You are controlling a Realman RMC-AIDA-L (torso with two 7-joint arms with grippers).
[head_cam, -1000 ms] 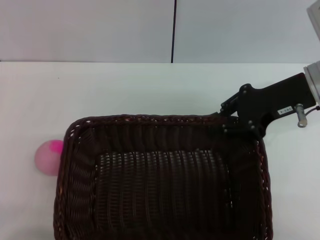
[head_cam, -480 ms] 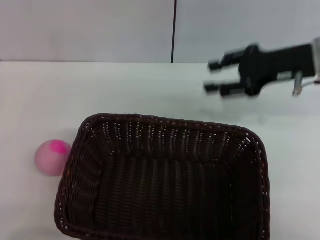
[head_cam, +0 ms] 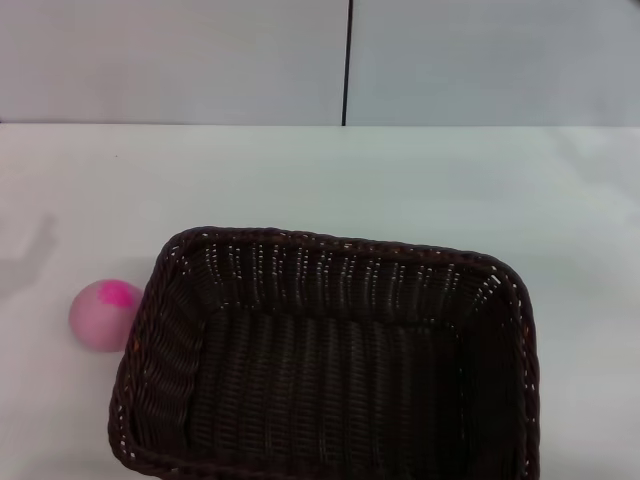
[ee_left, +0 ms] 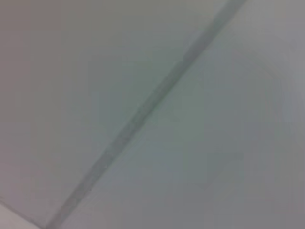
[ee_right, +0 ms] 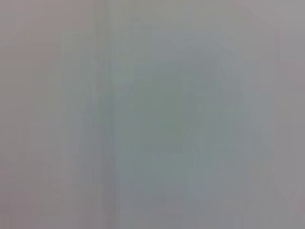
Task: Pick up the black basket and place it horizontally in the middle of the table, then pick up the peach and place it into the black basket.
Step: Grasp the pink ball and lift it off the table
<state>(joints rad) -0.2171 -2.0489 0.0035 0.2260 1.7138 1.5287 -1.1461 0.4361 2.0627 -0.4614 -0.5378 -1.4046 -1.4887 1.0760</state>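
1. Head view: we see the black basket (head_cam: 325,360) lying lengthwise across the tabletop (head_cam: 400,180), placement apparently done.
2. The peach (head_cam: 101,314) sits just beside its left wall, not yet inside.
3. Neither gripper appears, so we cannot tell their state.

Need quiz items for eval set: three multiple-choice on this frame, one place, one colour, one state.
1. Where is the peach?
A. inside the black basket
B. on the table, against the basket's left wall
C. at the table's far edge

2. What colour is the blotch on the peach?
A. green
B. magenta
C. yellow

3. What does the black basket hold?
A. nothing
B. the peach
C. a gripper

Answers:
1 B, it sits on the table outside the left rim.
2 B, a bright magenta patch shows on top.
3 A, only bare weave shows inside; neither gripper is in view.
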